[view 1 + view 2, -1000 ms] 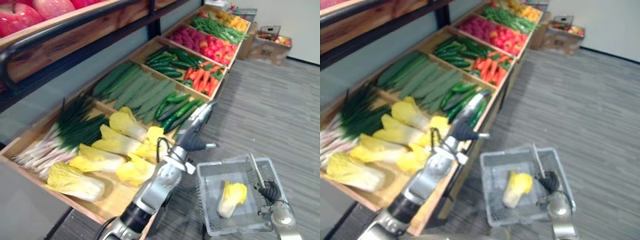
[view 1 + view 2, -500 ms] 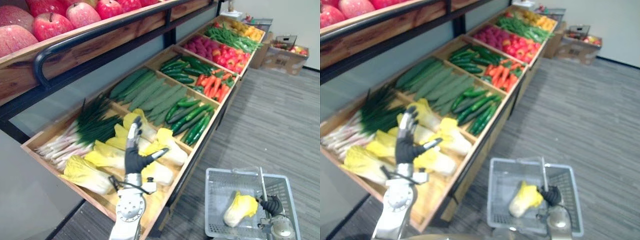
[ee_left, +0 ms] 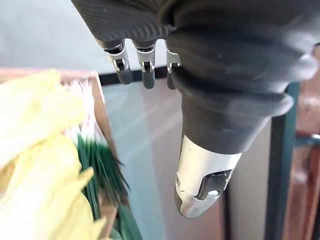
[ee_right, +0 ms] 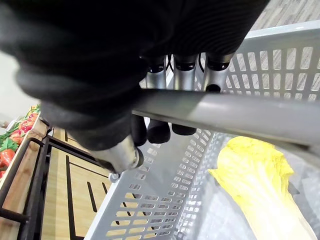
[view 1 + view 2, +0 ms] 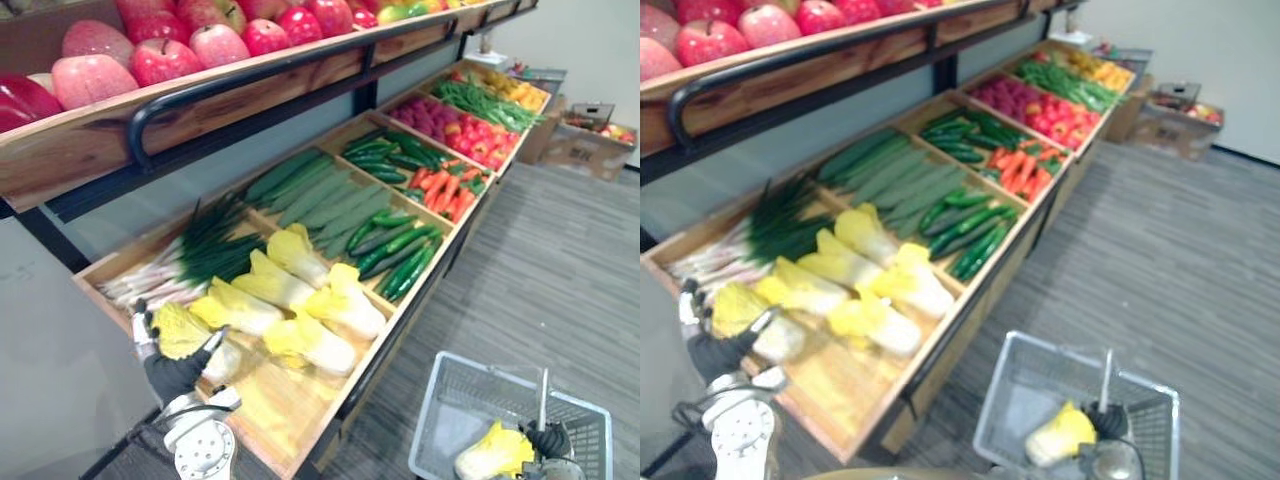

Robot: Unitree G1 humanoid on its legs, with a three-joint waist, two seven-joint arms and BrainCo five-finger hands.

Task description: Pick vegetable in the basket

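Several yellow napa cabbages lie in a wooden crate on the low shelf. My left hand is raised at the crate's near left corner, next to the nearest cabbage, open and holding nothing; its fingers are straight in the left wrist view. A grey mesh basket hangs at the lower right with one napa cabbage inside. My right hand is shut on the basket's handle, fingers curled round the bar.
Green onions lie behind the cabbages. Farther along the shelf are long cucumbers, small cucumbers and carrots. Apples fill the upper shelf behind a black rail. A cardboard box stands on the floor.
My left hand has drawn back from over the cucumbers, across the cabbages, to the crate's near left corner. The camera has swung left. The right hand still holds the basket.
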